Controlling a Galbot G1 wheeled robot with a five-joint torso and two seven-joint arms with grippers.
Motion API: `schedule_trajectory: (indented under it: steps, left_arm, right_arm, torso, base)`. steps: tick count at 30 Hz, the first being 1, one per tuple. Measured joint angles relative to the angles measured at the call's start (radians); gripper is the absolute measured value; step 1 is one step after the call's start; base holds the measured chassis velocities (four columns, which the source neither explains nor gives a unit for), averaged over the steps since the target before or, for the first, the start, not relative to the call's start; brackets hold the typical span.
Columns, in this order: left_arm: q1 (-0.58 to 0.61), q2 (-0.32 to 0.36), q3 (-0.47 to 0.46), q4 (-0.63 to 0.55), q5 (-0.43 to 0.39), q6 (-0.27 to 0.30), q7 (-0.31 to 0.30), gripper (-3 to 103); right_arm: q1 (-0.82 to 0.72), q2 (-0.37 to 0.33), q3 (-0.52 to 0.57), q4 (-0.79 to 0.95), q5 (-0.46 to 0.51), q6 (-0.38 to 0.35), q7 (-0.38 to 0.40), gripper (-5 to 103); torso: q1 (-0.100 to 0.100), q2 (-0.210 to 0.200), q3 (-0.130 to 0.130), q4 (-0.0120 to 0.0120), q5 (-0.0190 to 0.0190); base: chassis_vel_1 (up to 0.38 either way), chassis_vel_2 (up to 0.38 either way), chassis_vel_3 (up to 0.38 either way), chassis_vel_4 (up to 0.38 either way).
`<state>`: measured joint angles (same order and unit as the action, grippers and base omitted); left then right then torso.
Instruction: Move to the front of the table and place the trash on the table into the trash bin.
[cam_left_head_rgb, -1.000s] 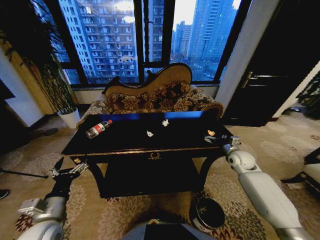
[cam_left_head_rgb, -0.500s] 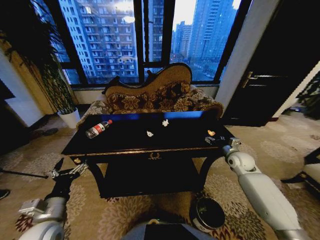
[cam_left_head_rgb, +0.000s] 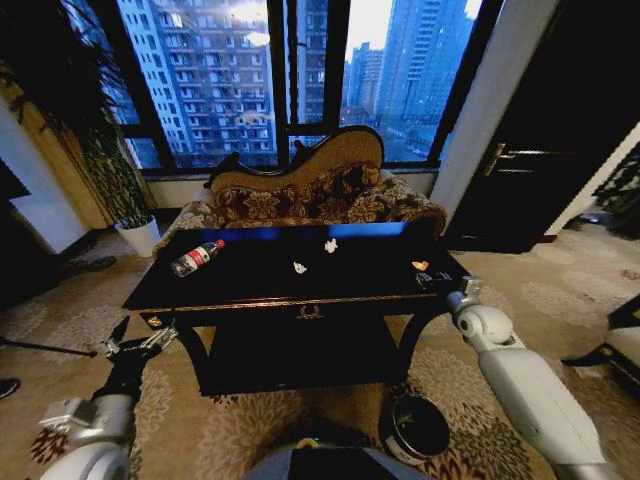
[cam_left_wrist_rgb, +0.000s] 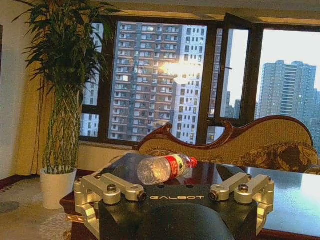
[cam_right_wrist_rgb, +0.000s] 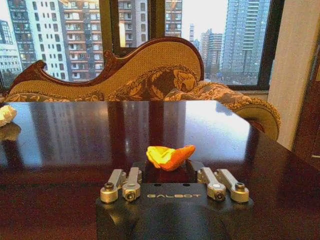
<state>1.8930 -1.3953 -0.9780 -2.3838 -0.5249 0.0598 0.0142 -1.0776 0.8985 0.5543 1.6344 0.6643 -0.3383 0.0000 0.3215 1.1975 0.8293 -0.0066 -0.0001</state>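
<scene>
While the left gripper (cam_left_head_rgb: 133, 343) waits, the right gripper (cam_left_head_rgb: 432, 277) has edged toward the orange scrap (cam_left_head_rgb: 421, 265).

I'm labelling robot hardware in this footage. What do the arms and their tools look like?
Both arms have smooth, rounded pale-grey shells. The left tool is dark with silver metal linkages; the right tool is small and dark beyond a round grey wrist joint. In the wrist views each tool has a black body lettered GALBOT in gold, with bolted silver link bars on either side. No loose cables show.
</scene>
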Motion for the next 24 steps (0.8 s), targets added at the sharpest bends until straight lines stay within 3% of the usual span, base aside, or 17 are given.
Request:
schedule_trajectory:
  steps: [2,4,7,12,24]
  left_arm:
    - [0.001,-0.003,0.000,0.001,0.001,-0.001,0.001,100]
    - [0.001,-0.003,0.000,0.001,0.001,-0.001,0.001,100]
    - [0.003,-0.006,0.000,0.001,0.001,-0.002,0.002,100]
    - [0.003,-0.006,0.000,0.000,0.001,-0.002,0.002,100]
    - [-0.011,0.005,-0.007,-0.012,-0.012,-0.004,-0.006,100]
  right_arm:
    - [-0.002,0.003,0.002,0.003,0.000,0.001,0.000,34]
    - [-0.003,0.004,0.003,0.003,0.000,0.001,0.000,34]
    - [-0.005,0.010,0.008,0.006,0.000,0.004,0.000,17]
    - [-0.012,0.015,0.017,0.014,0.001,0.005,0.000,3]
    - [-0.107,0.024,0.139,0.193,0.049,0.022,0.000,2]
  torso:
    - [0.000,0.000,0.000,0.0001,-0.0001]
    - [0.000,0.000,0.000,0.0000,-0.0001]
    - [0.000,0.000,0.000,0.0001,-0.0001]
    - [0.000,0.000,0.000,0.0001,0.0000]
    - [0.000,0.000,0.000,0.0001,-0.0002]
  base:
    - [0.000,0.000,0.000,0.000]
    - [0.000,0.000,0.000,0.000]
    - [0.000,0.000,0.000,0.000]
    - [0.000,0.000,0.000,0.000]
    - [0.000,0.000,0.000,0.000]
